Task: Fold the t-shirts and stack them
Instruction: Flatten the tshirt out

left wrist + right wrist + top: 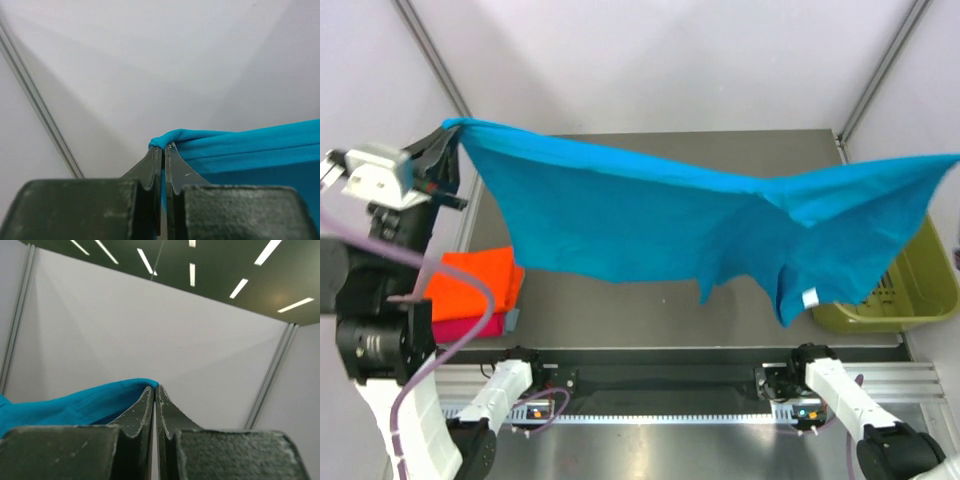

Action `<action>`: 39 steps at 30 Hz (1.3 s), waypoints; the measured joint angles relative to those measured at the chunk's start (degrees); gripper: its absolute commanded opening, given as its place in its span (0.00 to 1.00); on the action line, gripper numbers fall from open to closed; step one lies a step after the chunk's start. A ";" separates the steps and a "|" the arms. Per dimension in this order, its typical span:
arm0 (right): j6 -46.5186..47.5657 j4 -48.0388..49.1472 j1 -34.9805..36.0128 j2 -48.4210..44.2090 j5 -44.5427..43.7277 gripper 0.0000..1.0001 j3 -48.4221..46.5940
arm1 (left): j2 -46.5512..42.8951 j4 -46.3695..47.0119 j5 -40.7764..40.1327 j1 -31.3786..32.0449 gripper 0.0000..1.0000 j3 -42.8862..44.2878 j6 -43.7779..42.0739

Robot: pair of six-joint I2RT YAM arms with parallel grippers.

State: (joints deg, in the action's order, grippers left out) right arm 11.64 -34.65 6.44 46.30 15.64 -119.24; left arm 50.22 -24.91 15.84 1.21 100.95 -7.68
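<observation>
The teal shirt (650, 225) hangs stretched above the table (620, 310), its ends pinched tight by the left gripper (163, 148) and right gripper (154, 388). It seems light and limp, so corners hold best.

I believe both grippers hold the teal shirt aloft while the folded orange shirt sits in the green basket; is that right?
Nearly: the top view shows the orange shirt on the magenta shirt, outside the basket; the rest holds.

The stretched teal shirt (650, 220) spans the table (620, 312); folded stack (470, 285) blocks left, basket (920, 300) right, open strip between
</observation>
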 measured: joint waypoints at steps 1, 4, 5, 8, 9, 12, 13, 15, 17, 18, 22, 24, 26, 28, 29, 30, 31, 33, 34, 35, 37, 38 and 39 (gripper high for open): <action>0.28 0.11 -0.07 -0.22 -0.11 0.00 -1.20 | -0.59 0.07 -0.20 0.00 0.00 0.81 0.00; 1.16 1.31 -0.20 -1.11 -0.57 0.00 -1.62 | -1.38 0.57 -0.42 -0.04 0.00 1.68 0.07; 1.42 2.19 -0.20 -1.38 -0.55 0.00 -0.55 | -1.33 0.81 -0.52 -0.04 0.00 1.27 0.09; 1.95 5.60 -0.22 -2.29 -0.17 0.00 6.93 | -0.66 0.92 -0.74 -0.04 0.00 -2.05 0.20; 2.08 6.60 -0.22 -2.36 0.07 0.00 10.16 | -0.07 1.20 -0.74 -0.04 0.00 -3.61 0.20; 2.12 8.57 -0.24 -1.11 0.98 0.00 19.34 | 3.06 1.51 -0.61 -0.04 0.00 -8.37 0.15; 2.16 8.90 -0.24 -0.22 1.33 0.00 21.81 | 4.48 1.51 -0.44 -0.09 0.00 -10.12 0.07; 2.36 10.80 -0.24 2.38 2.25 0.00 27.47 | 8.09 2.19 0.11 -0.15 0.00 -14.32 -0.02; 2.73 12.90 -0.24 5.90 3.13 0.00 32.98 | 11.67 2.86 1.03 -0.15 0.00 -17.94 -0.17; 2.89 13.49 -0.24 7.17 3.41 0.00 34.73 | 13.57 3.23 1.33 -0.15 0.00 -19.71 -0.24; 4.07 16.83 -0.24 17.73 4.83 0.00 40.46 | 22.14 5.57 2.75 -0.15 0.00 -26.97 -1.49; 5.07 18.49 -0.24 23.82 5.09 0.00 41.75 | 26.86 7.13 3.50 -0.15 0.00 -29.35 -2.58; 6.54 19.67 -0.28 31.28 5.27 0.00 41.97 | 32.68 8.37 4.37 -0.15 0.00 -30.14 -3.80; 7.65 20.13 -0.35 37.97 5.18 0.00 41.59 | 37.53 9.92 4.83 -0.13 0.00 -29.99 -4.61; 8.04 19.76 -0.35 42.18 5.11 0.00 40.50 | 40.65 10.10 4.98 -0.15 0.00 -29.29 -4.98; 8.31 19.02 -0.35 46.42 5.09 0.00 38.58 | 43.41 9.94 5.09 -0.15 0.00 -28.02 -5.22; 8.37 18.51 -0.35 51.10 4.92 0.00 35.67 | 46.77 9.90 5.07 -0.13 0.00 -26.01 -5.51; 8.46 16.61 -0.39 60.83 4.04 0.00 27.82 | 53.90 8.98 4.87 -0.13 0.00 -20.22 -5.73; 8.48 15.32 -0.48 65.42 3.58 0.00 23.12 | 56.78 8.48 4.79 -0.13 0.00 -17.05 -5.70; 8.41 13.77 -0.52 69.75 2.99 0.00 18.18 | 58.80 8.28 4.61 -0.13 0.00 -14.86 -5.70; 7.98 8.52 -0.61 80.32 1.86 0.00 3.56 | 62.45 8.20 4.57 -0.13 0.00 -10.38 -5.35; 7.67 7.17 -0.59 85.31 0.81 0.00 -3.96 | 63.82 8.22 4.48 -0.13 0.00 -8.63 -5.11; 7.37 6.86 -0.57 89.37 -0.26 0.00 -9.84 | 64.98 8.26 4.31 -0.13 0.00 -7.02 -4.81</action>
State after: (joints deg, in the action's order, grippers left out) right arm 19.00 -27.79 5.87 135.68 15.38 -129.08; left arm 115.20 -16.64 20.14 1.08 93.93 -12.49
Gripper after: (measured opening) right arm 0.006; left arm 0.022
